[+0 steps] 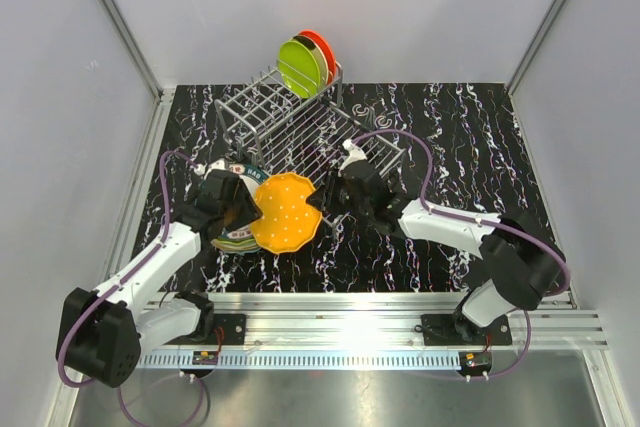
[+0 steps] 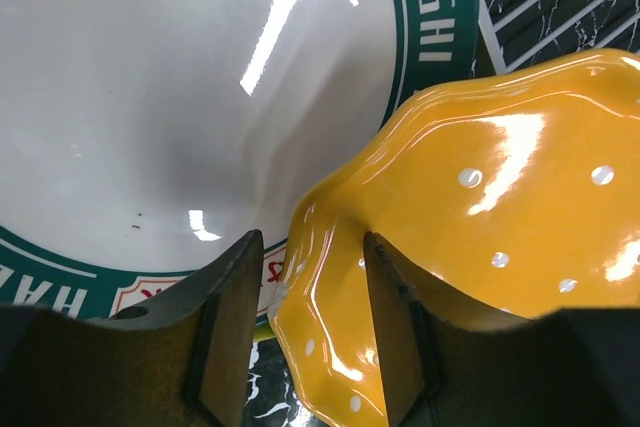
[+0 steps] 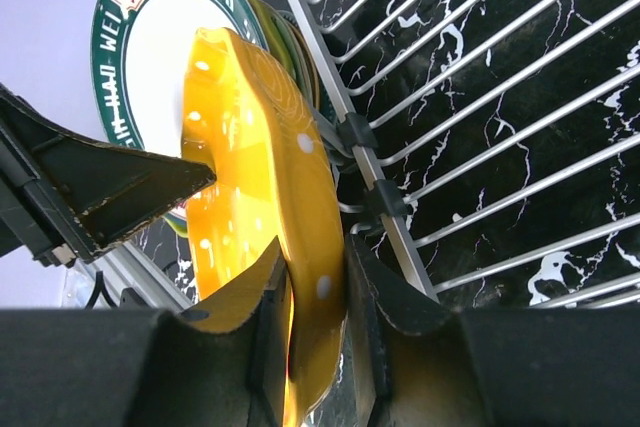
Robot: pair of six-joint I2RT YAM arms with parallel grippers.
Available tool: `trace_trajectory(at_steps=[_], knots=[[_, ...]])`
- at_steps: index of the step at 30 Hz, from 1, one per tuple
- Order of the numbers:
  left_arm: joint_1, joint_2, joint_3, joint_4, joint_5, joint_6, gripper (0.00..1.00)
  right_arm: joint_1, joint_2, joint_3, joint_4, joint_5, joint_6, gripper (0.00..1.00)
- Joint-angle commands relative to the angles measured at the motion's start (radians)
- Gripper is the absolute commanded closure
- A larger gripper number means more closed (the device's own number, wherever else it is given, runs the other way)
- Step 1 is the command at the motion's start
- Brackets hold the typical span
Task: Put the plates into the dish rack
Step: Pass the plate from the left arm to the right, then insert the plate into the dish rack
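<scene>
Plates were split between rack and bench. The right end effector was clamped on the scalloped rim of the dotted orange plate, both fingers pressed against it. Opposite, the left end effector stood loosely astride the plate's other edge, jaws apart, with a sliver of gap beside one finger. Just beyond that edge lay the teal-rimmed white plate, topping a stack on the bench by the near left corner of the dish rack. The orange plate's right edge hung just beside the rack's flat grid wires. At the far end, the lime green plate and red-orange plate stood upright in the raised slots, well apart from both end effectors. Black marbled bench showed to the rack's right.
</scene>
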Motion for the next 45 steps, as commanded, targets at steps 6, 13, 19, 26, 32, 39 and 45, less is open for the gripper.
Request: trace_trajectory(at_steps=[6,13,19,26,32,39,45], knots=[[-0.001,-0.076,0.079,-0.059,0.008,0.028,0.34,0.003,-0.071,0.097,-0.069,-0.005,0.046,1.0],[-0.001,-0.151,0.163,-0.148,-0.001,0.077,0.18,0.003,-0.115,0.128,-0.109,0.022,0.086,1.0],[-0.001,-0.179,0.283,-0.26,-0.041,0.175,0.09,0.003,-0.109,0.178,-0.132,0.018,0.092,1.0],[-0.001,-0.249,0.4,-0.379,-0.138,0.327,0.01,0.003,-0.164,0.226,-0.16,0.022,0.089,1.0],[-0.001,-0.294,0.424,-0.378,-0.265,0.37,0.01,0.003,-0.192,0.293,-0.221,0.074,0.063,1.0],[-0.001,-0.302,0.381,-0.321,-0.322,0.377,0.01,-0.003,-0.218,0.353,-0.247,0.172,0.014,1.0],[-0.001,-0.328,0.308,-0.26,-0.347,0.387,0.01,-0.043,-0.249,0.413,-0.289,0.212,-0.128,1.0]])
